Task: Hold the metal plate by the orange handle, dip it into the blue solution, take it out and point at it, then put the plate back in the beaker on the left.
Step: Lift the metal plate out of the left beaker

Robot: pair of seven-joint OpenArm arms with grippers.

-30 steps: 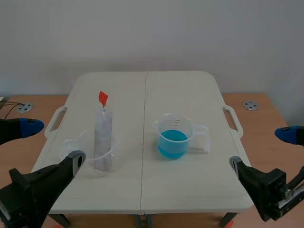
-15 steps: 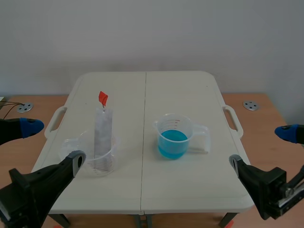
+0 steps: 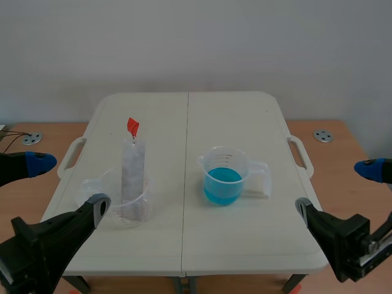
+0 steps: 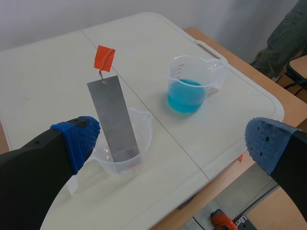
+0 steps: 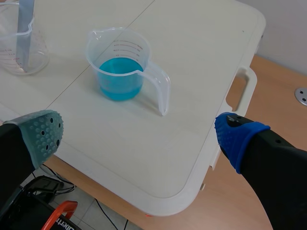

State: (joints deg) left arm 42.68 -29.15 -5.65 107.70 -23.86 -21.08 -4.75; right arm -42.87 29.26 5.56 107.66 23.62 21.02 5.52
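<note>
A grey metal plate (image 3: 132, 177) with an orange handle (image 3: 133, 127) on top stands tilted in a clear beaker (image 3: 125, 201) on the table's left half. It also shows ahead of my open left gripper (image 4: 168, 143) as the plate (image 4: 114, 120) with its handle (image 4: 104, 57) in the beaker (image 4: 125, 153). A clear measuring cup of blue solution (image 3: 223, 177) stands on the right half, ahead of my open right gripper (image 5: 139, 129) as the cup (image 5: 122, 67). Both grippers (image 3: 58, 190) (image 3: 340, 193) hang high at the table's near corners, holding nothing.
The white folding table (image 3: 245, 122) has a centre seam and side handles (image 3: 301, 156). The wooden desk top around it carries round metal discs (image 3: 323, 136). Part of a person's clothing (image 4: 288, 28) shows beyond the table in the left wrist view.
</note>
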